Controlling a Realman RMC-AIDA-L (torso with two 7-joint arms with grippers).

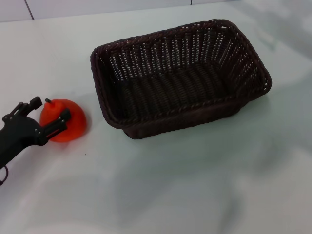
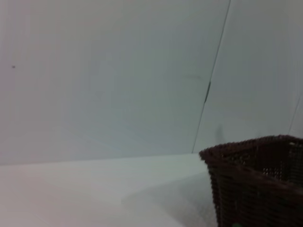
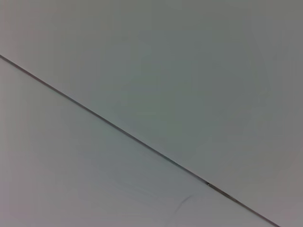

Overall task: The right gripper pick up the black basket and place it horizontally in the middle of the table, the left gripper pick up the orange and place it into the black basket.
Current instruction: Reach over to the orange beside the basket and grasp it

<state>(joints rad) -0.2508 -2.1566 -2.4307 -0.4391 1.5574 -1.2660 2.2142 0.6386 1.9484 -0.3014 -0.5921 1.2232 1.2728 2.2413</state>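
Note:
The black basket (image 1: 171,113) stands upright and empty on the white table (image 1: 195,185), in the middle toward the back, long side across. Its corner also shows in the left wrist view (image 2: 255,184). The orange (image 1: 73,119) rests on the table to the basket's left. My left gripper (image 1: 52,108) is at the orange's left side with its two fingers spread. One finger (image 1: 58,123) crosses the front of the orange and the other lies behind its left edge. I cannot tell whether they touch the orange. My right gripper is out of view.
The table's back edge meets a light wall (image 1: 97,7) behind the basket. The right wrist view shows only a pale surface with a thin dark seam (image 3: 142,142).

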